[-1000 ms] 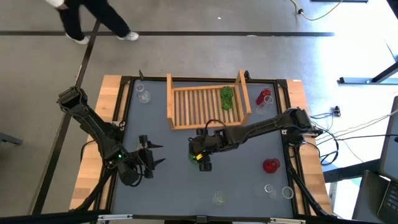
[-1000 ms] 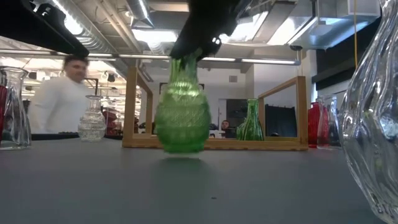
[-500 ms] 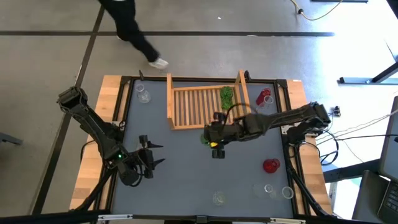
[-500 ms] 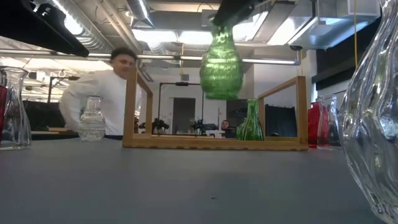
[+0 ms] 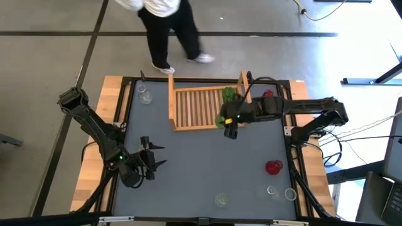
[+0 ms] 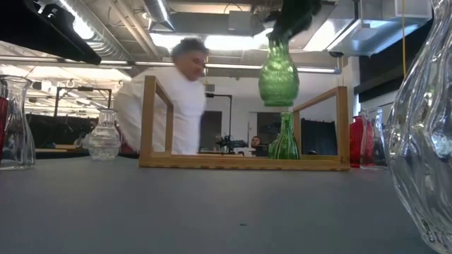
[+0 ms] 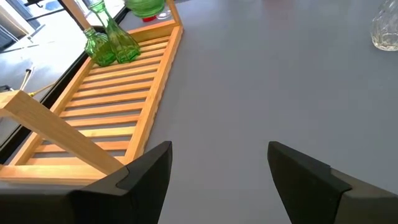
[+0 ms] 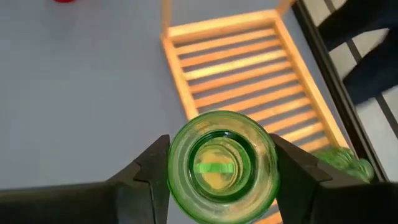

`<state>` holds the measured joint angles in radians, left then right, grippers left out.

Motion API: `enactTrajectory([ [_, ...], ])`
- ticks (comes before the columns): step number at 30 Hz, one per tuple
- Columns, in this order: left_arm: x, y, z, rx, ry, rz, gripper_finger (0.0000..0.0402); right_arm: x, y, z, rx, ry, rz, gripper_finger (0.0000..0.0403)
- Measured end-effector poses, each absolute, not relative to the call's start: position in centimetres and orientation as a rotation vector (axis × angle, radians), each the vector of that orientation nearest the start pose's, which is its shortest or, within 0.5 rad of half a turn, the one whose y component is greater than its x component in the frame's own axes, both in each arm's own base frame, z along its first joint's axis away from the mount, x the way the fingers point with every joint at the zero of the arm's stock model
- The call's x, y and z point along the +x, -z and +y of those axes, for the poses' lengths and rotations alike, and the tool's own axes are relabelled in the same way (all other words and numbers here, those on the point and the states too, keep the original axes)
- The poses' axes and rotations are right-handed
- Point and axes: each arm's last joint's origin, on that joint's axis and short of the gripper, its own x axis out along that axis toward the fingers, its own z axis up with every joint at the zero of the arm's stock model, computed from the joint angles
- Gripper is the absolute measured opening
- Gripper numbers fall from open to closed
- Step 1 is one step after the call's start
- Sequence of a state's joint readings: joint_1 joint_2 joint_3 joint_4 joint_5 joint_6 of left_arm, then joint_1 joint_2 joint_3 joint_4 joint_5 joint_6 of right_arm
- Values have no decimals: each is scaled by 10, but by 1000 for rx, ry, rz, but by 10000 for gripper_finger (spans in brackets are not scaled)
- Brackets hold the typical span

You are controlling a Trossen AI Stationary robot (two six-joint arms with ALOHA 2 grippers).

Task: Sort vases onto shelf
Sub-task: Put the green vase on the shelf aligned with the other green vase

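My right gripper (image 5: pixel 225 122) is shut on a green glass vase (image 5: pixel 220 120), which hangs in the air over the near right part of the light wooden shelf (image 5: pixel 195 126); the low view shows this vase (image 6: pixel 278 76) above the shelf (image 6: pixel 212 161). In the left wrist view two more green vases (image 7: pixel 111 45) stand on the slats at the shelf's far right corner (image 5: pixel 229 95). My left gripper (image 5: pixel 157 157) is open over bare table near the left side, its fingers wide apart (image 7: pixel 217 180). My right gripper pinches the green vase's neck just under the rim (image 6: pixel 275 44) between its two fingers (image 8: pixel 152 171), one on each side. The fingers come from above and point down, so I look into the mouth (image 8: pixel 222 165). The vase hangs upright, lifted clear of table and shelf.
A clear vase (image 5: pixel 144 95) stands left of the shelf and a red one (image 5: pixel 268 98) right of it. Another red vase (image 5: pixel 273 167) and several clear ones (image 5: pixel 271 190) stand near the right near corner. A person (image 5: pixel 166 25) walks past the far edge.
My right gripper has carried the green vase from the table's middle up and toward the far right, to above the shelf's near right part; the vase rose well clear of the table. The person has walked rightward along the far side.
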<state>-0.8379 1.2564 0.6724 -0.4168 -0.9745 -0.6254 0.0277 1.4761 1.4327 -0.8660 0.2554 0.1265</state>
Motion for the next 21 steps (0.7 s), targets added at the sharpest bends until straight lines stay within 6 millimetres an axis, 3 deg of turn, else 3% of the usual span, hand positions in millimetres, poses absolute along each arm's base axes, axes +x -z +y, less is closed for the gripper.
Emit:
enactTrajectory([
  [14,167,-200,-148,171,-309,522,259,275,-286,-53,107,391,915,185],
  [21,172,-200,-143,156,-340,519,259,270,-274,-66,129,439,937,185],
])
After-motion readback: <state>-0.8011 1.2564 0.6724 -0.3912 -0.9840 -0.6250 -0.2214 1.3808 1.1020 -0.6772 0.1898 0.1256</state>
